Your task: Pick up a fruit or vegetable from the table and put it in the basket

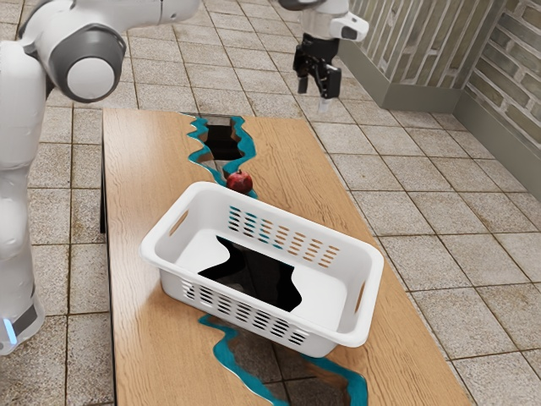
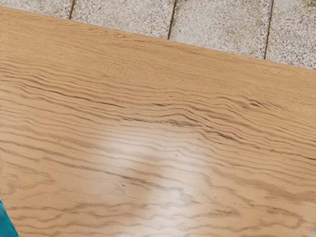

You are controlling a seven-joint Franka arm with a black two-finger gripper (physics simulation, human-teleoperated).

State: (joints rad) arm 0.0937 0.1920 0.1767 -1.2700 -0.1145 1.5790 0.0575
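One pomegranate to grab, and it's on the tabletop at about 11:30 from the basket (clock = exterior view, noon at top). My gripper is up high around 1 o'clock from the fruit, fingers spread pretty wide, nothing between them.

For the approach I'd stay high, slide toward 7 o'clock, and only drop once I'm centred over it. It's round, so it'd probably roll if one finger bumps it first — straddle the widest part, close gently.

Main snag is the basket's rim, right close on the fruit's 6 o'clock side; can't tell if they touch. I'd line the fingers up along that wall, not across it. Wood stretches out toward 3 o'clock, so there's elbow room there — then lift well above the rim before swinging over.
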